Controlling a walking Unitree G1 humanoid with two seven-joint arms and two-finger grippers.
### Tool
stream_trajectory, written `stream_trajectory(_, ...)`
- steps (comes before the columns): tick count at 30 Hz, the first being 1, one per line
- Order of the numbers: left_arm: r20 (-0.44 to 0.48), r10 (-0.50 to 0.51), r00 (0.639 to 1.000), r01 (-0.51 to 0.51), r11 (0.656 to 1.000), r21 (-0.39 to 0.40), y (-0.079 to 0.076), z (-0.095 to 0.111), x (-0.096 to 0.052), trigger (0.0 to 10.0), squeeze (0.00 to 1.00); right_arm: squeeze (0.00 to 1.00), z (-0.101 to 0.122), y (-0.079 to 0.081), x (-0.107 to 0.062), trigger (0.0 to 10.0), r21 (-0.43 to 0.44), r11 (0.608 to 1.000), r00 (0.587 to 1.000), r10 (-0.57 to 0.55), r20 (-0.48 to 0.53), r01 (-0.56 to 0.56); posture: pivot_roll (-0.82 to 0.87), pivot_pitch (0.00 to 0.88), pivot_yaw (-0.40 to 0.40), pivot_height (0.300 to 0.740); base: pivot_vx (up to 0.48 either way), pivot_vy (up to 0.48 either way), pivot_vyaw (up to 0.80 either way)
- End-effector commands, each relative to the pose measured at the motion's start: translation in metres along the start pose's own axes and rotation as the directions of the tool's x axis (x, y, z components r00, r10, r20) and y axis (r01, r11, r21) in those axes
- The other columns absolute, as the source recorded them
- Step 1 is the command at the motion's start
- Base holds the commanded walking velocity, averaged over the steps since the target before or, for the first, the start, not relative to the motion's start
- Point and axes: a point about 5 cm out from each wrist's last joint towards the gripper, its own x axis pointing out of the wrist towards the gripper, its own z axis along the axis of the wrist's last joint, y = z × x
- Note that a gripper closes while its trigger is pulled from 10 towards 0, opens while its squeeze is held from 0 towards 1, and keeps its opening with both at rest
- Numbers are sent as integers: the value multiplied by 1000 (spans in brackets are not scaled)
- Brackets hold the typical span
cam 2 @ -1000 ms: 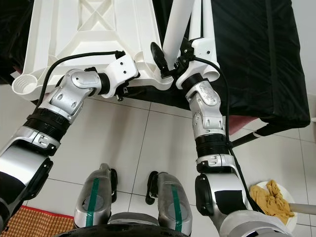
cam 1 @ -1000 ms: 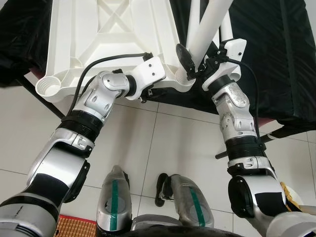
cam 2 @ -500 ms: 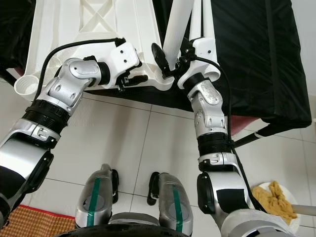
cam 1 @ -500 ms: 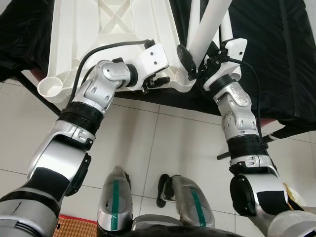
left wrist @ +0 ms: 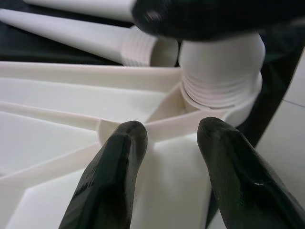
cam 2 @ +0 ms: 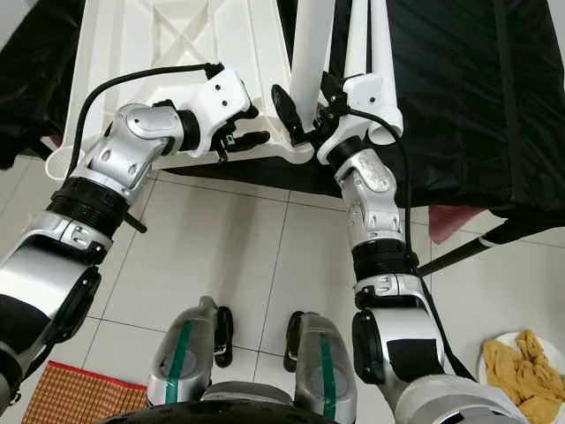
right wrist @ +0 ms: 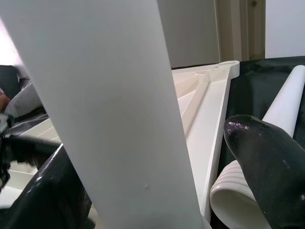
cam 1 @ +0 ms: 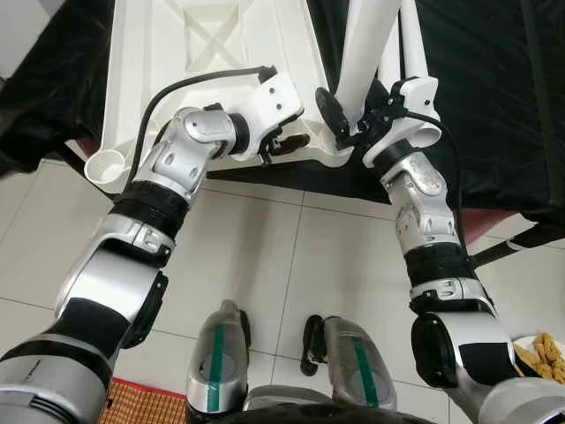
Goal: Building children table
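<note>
At twelve o'clock on the black counter (cam 1: 494, 97): tabletop (cam 1: 212, 53) upside down, leg (cam 1: 366, 44) seated in its near corner socket. Right pincer (cam 1: 340, 115) clamped on leg; left pincer (left wrist: 167, 157) open over ribs. Likely light, stiff, slick plastic; best gripped low, near the threads.

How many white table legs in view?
3. One leg stands in the tabletop's near corner socket, held by the right gripper. Two loose legs lie on the black cloth behind it. More may be hidden out of frame.
</note>
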Motion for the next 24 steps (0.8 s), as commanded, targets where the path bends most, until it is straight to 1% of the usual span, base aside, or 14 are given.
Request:
stream_trajectory(1, -2, 37, 999, -37, 999, -11, 4, -2, -1, 10000, 0, 0, -4, 1, -1, 10000, 3, 1000, 1000, -4, -9, 4, -62, 23, 79, 740, 0, 0, 0)
stream_trajectory(5, 7, 51, 999, -51, 997, -52, 6, -3, -2, 10000, 0, 0, -6, 2, -1, 10000, 7, 1000, 1000, -6, -8, 6, -62, 18, 72, 740, 0, 0, 0)
stream_trajectory(6, 7, 51, 999, -51, 997, -52, 6, -3, -2, 10000, 0, 0, -6, 2, -1, 10000, 7, 1000, 1000, -6, -8, 6, -62, 18, 72, 740, 0, 0, 0)
stream_trajectory(7, 13, 59, 998, -58, 996, -71, 7, -3, -3, 10000, 0, 0, -6, 2, -1, 10000, 9, 1000, 1000, -6, -7, 6, -64, 15, 70, 740, 0, 0, 0)
stream_trajectory(9, 14, 68, 998, -67, 995, -69, 8, -3, -3, 10000, 0, 0, -6, 2, 0, 10000, 7, 1000, 1000, -8, -6, 8, -62, 11, 69, 740, 0, 0, 0)
stream_trajectory(11, 19, 82, 996, -80, 993, -84, 8, -4, -3, 10000, 0, 0, -6, 1, -1, 10000, 10, 1000, 1000, -15, -2, 15, -65, 10, 67, 740, 0, 0, 0)
stream_trajectory(16, 23, 84, 996, -82, 994, -77, 4, -6, -1, 10000, 0, 0, -6, -1, -4, 10000, 9, 1000, 1000, -24, -2, 24, -65, 13, 67, 740, 0, 0, 0)
stream_trajectory(21, 16, 38, 999, -36, 997, -68, -4, -8, 4, 10000, 0, 0, -3, -3, -8, 10000, 0, 1000, 1000, -12, -2, 12, -79, 50, 71, 740, 0, 0, 0)
stream_trajectory(24, 5, 33, 999, -32, 997, -69, -3, -10, 4, 10000, 0, 0, -3, -4, -9, 10000, -5, 1000, 1000, 0, -6, 0, -75, 57, 70, 740, 0, 0, 0)
